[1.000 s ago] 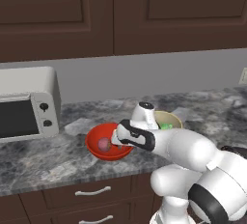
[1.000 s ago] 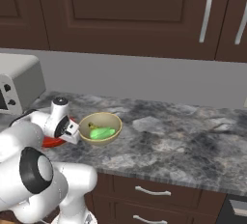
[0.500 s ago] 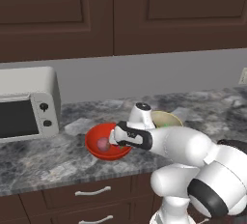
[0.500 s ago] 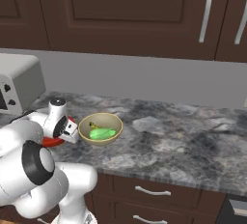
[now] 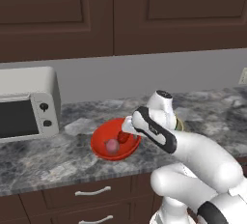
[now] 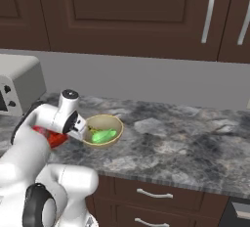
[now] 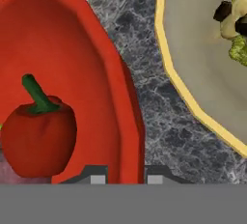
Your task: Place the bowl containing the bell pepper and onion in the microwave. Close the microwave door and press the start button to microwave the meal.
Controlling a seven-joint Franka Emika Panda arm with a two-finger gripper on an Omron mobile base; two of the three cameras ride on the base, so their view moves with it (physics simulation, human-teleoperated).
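- Left base view: the white arm reaches forward over a grey marbled counter. Its gripper sits at the right-hand rim of the red bowl, which is tilted just in front of the hand, its right-hand side raised off the counter. Inside the bowl, a pink onion lies just left of and below the gripper, and a dark red pepper lies right beside the fingertips. A silver toaster oven stands well to the left of the gripper, against the wall. Dark wooden cabinets hang above.
- Right base view: the hand is bent down at the counter's left part, and the fingertips are hidden behind the wrist. A sliver of the bowl shows just left of the hand. A tan bowl with green items inside sits just to the right of the hand. The corner of the toaster oven is further left.
- Hand view: the two finger tips stand one on each side of the bowl's rim wall, close to it with only a narrow gap between them, so the gripper looks nearly closed on the rim; whether it grips firmly cannot be told. The pepper, with its green stem, lies inside the bowl on the left finger's side. The tan bowl's yellow rim is on the right finger's side, apart from the red bowl, with bare counter between them.
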